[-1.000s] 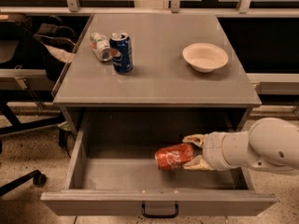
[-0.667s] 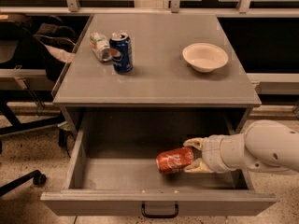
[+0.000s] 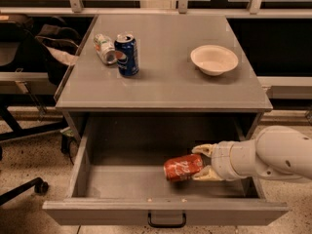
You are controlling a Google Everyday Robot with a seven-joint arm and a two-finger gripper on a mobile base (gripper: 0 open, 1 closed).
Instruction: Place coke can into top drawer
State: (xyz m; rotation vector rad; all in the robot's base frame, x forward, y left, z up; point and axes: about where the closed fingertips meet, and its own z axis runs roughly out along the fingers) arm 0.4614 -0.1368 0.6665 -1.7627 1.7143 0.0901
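Note:
The coke can (image 3: 181, 167), red with white script, lies on its side inside the open top drawer (image 3: 165, 210), right of the middle, low over the drawer floor. I cannot tell whether it touches the floor. My gripper (image 3: 197, 163) reaches into the drawer from the right. Its two pale fingers (image 3: 204, 150) sit above and below the can's right end and are opening. The drawer is pulled fully out, with its dark handle (image 3: 166, 222) at the front centre.
On the cabinet top (image 3: 165, 82) stand a blue Pepsi can (image 3: 127, 54), a pale can (image 3: 104, 48) lying on its side, and a white bowl (image 3: 214, 59). A chair base (image 3: 19, 189) and dark bags (image 3: 44, 40) are at the left.
My gripper has sunk slightly lower in the drawer and is opening around the coke can. Nothing on the cabinet top has moved.

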